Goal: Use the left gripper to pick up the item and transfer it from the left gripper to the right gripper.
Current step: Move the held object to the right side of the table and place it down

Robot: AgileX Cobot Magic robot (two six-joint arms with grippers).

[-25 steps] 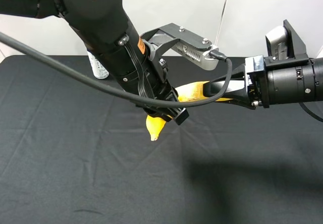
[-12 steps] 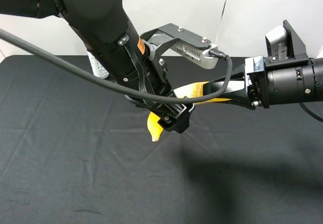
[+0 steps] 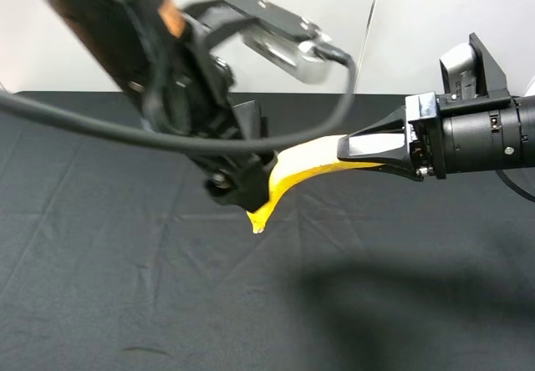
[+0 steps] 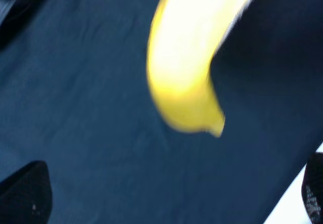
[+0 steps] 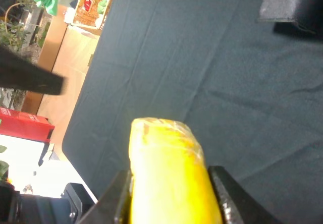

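The yellow banana (image 3: 299, 167) hangs in the air above the black cloth, its free tip pointing down. My right gripper (image 3: 349, 148) reaches in from the right and is shut on the banana's other end. In the right wrist view the banana (image 5: 166, 176) sits clamped between the two fingers (image 5: 226, 200). My left gripper (image 3: 245, 189) is blurred and stands just left of the banana's lower part, open. From the left wrist, the banana (image 4: 186, 67) is blurred and hangs free, apart from the fingertips (image 4: 25, 196) on both sides.
The black cloth (image 3: 125, 304) covers the whole table, with a white wall behind its far edge. The left arm's thick cable (image 3: 100, 129) loops across the left side. A dark shadow lies on the cloth below the right arm.
My left gripper has opened, let go of the banana and drawn back up and to the left. The banana stays in the right gripper, which has not moved.
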